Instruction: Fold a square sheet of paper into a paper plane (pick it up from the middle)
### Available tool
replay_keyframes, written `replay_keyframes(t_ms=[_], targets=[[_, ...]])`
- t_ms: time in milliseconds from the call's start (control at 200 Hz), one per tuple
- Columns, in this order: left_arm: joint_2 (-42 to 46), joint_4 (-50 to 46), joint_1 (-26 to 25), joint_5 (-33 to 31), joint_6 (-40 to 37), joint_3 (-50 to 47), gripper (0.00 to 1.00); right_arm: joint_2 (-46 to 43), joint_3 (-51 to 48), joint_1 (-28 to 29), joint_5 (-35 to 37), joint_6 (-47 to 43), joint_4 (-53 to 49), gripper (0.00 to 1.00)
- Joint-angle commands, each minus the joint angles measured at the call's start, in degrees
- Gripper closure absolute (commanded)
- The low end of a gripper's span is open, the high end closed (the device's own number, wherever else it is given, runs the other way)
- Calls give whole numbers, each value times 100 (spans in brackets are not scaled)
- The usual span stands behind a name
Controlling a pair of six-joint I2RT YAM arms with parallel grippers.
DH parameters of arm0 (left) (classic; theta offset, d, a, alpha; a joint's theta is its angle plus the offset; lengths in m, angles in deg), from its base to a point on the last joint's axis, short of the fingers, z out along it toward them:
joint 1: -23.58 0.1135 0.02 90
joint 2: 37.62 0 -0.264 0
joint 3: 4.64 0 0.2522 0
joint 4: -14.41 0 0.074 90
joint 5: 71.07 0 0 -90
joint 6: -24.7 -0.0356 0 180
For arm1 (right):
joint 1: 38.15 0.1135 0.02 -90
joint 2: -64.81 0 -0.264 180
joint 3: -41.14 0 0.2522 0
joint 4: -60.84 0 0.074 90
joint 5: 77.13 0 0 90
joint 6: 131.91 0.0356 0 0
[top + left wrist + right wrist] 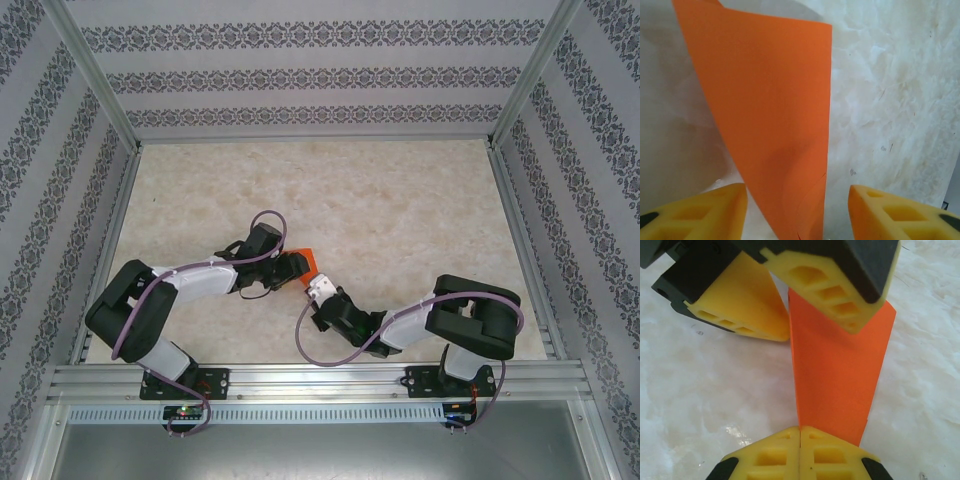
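The bright orange paper (306, 261) is folded into a narrow strip and stands on edge above the marble table, between the two grippers. My right gripper (800, 429) is shut on the near end of the folded paper (840, 375). In the right wrist view, the left arm's yellow fingers (747, 305) straddle the paper's far end with a gap on each side. My left gripper (797, 220) is open, and the paper (770, 110) rises between its fingers (695, 210). In the top view, the left gripper (292, 268) and right gripper (316, 290) meet near the table's middle front.
The pale marble tabletop (400, 200) spreads behind and beside the arms. Patterned walls with aluminium posts (95, 75) close in three sides. A metal rail (320, 380) runs along the near edge by the arm bases.
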Motion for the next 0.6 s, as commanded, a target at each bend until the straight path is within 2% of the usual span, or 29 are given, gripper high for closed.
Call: replay_keyframes(t_ms=[0,125,225,425,594], targets=[[-5,254,-88,105,61,179,53,101,112,96,238,-170,101,100],[4,112,-89,95,-41,256,66,80,113,174,354,-252,115,100],[13,38,-88,84,-80,256,79,19,113,211,489,-325,-1,95],[90,12,-88,111,-80,279,91,-123,350,342,858,-584,-902,86],[128,-23,-88,110,-71,282,94,-156,576,463,1193,-673,-1511,81]])
